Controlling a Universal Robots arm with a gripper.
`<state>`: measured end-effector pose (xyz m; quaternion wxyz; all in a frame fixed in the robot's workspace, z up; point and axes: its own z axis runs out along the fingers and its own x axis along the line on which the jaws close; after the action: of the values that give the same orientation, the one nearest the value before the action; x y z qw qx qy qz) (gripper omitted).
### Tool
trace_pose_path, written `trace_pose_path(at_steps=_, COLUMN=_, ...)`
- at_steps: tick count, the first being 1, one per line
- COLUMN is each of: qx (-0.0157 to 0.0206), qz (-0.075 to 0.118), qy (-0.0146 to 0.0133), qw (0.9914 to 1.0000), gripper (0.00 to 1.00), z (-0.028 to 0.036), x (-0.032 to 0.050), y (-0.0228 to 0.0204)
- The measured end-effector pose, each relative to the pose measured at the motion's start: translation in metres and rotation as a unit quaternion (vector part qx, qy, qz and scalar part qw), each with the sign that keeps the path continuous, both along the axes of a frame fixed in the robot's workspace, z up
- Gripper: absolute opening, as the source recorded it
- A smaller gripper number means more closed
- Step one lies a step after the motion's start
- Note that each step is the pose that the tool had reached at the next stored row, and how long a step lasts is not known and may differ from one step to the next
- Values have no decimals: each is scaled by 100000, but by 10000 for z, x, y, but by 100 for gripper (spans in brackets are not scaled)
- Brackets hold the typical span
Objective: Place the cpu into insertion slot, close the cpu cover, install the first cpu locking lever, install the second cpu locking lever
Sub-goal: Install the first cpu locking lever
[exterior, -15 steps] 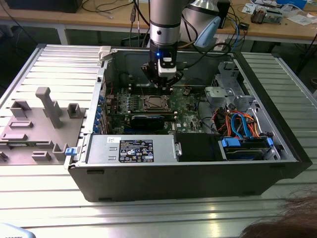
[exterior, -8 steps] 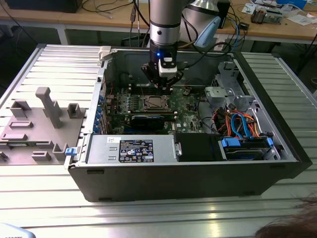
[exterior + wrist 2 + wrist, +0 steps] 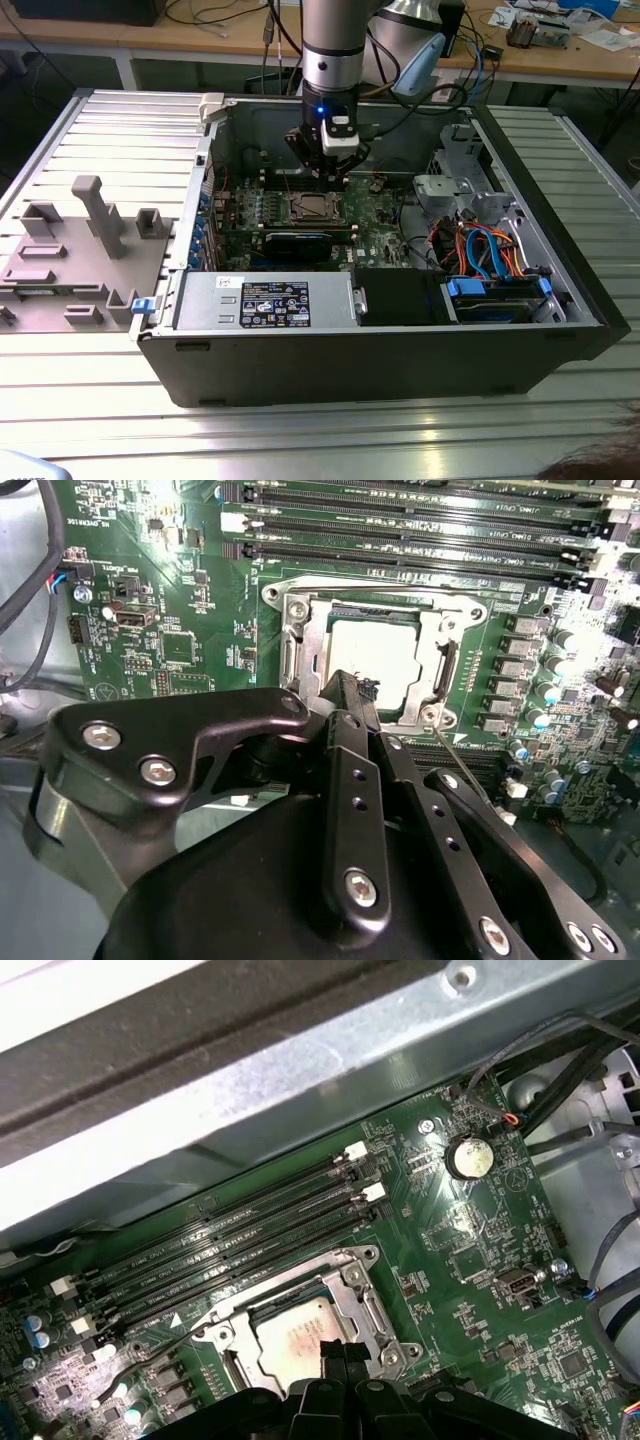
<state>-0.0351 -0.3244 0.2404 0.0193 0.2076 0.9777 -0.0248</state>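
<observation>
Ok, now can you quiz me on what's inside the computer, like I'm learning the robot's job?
1. True or false: the tool is carrying the cpu.
2. How does the cpu cover sit? A: flat down around the cpu. B: tipped straight up. C: gripped in the tool.
3. Fill in: the circuit board around the cpu is coloured ____.

Key: 1 false, because the cpu lies on the board just beyond the tool's tips. 2 A. 3 green.
</observation>
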Motion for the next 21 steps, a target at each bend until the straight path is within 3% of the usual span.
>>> trace_pose_path(at_steps=21, qx=0, qz=3155, qy=-3, qw=99950, gripper=11, z=0, x=0, y=0)
